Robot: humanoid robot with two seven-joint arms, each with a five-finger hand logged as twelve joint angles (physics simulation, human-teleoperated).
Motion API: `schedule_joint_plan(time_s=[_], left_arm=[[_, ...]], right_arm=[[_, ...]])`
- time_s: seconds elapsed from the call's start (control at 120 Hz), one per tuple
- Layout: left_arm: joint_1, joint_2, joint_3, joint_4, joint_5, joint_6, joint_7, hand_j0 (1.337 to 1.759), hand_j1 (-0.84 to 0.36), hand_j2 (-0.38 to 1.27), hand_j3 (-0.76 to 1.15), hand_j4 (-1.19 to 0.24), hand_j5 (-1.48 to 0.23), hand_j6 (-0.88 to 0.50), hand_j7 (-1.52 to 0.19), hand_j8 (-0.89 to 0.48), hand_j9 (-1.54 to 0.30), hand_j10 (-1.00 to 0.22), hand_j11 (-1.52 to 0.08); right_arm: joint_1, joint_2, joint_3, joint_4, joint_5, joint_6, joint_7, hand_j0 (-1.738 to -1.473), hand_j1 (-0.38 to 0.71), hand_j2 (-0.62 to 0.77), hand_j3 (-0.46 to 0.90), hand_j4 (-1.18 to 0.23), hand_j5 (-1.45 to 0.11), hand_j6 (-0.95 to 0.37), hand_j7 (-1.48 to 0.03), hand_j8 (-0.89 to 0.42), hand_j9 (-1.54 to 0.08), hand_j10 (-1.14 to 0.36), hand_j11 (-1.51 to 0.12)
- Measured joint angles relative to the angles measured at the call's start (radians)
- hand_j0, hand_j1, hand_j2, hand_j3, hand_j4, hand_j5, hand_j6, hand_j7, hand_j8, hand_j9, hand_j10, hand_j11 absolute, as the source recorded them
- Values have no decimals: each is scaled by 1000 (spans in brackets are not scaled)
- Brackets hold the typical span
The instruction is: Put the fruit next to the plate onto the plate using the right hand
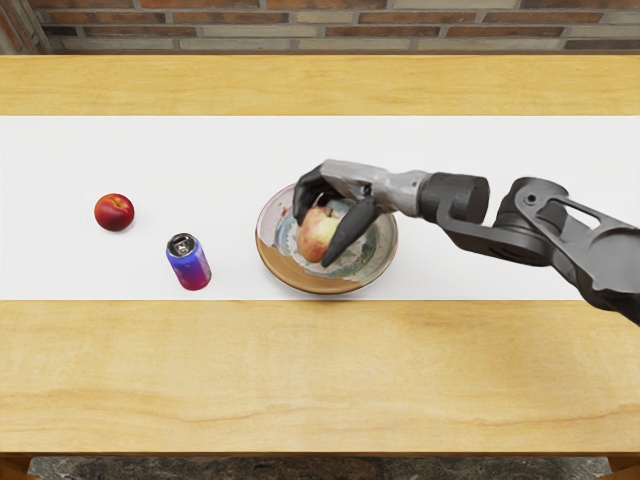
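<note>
The right hand grips the apple, holding it inside the plate rim; I cannot tell whether it touches down. Letting go from a height, or snagging a finger while pulling away, could roll the apple out toward the can.

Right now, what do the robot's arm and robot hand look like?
The right robot hand has a silvery-grey back and black fingers. Its arm is dark grey, made of chunky rounded sections, with a lighter grey wrist. No cables or markings show.
</note>
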Motion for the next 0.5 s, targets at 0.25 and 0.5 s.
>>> schedule_joint_plan(time_s=[0.25,0.5], left_arm=[[0,0,0,0,0,0,0,1658,55,49,0,-245,-318,-245,-318,-245,-318,-245,-318],[0,0,0,0,0,0,0,1658,55,49,0,-245,-318,-245,-318,-245,-318,-245,-318]], right_arm=[[-1,8,-4,-13,2,-9,-1,-1656,38,93,0,-518,-711,-495,-688,-354,-706,-362,-714],[0,-9,-1,-13,66,-7,-1,-1658,-166,17,0,-211,-284,-204,-277,-163,-283,-165,-285]])
